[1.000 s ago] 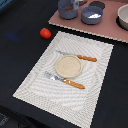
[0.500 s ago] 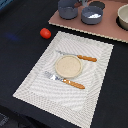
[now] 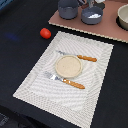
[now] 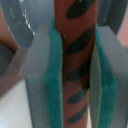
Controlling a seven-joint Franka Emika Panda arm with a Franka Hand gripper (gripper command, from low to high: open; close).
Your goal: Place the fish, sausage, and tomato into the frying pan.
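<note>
In the wrist view the sausage [image 4: 75, 60], a reddish-brown stick with dark stripes, stands between my gripper's [image 4: 75, 75] green-padded fingers [image 4: 52, 85], which are shut on it. In the exterior view the gripper [image 3: 99, 3] is at the top edge, just above the dark frying pan [image 3: 85, 11]. The white fish [image 3: 93, 16] lies inside the pan. The red tomato [image 3: 45, 33] sits on the dark table, to the exterior view's left of the placemat, far from the gripper.
A taller grey pot [image 3: 67, 9] stands beside the pan on a brown board [image 3: 107, 30]. A beige bowl [image 3: 123, 17] is at the back right. A striped placemat [image 3: 35, 85] holds a round beige plate [image 3: 68, 66], a knife [image 3: 77, 56] and a fork [image 3: 65, 81].
</note>
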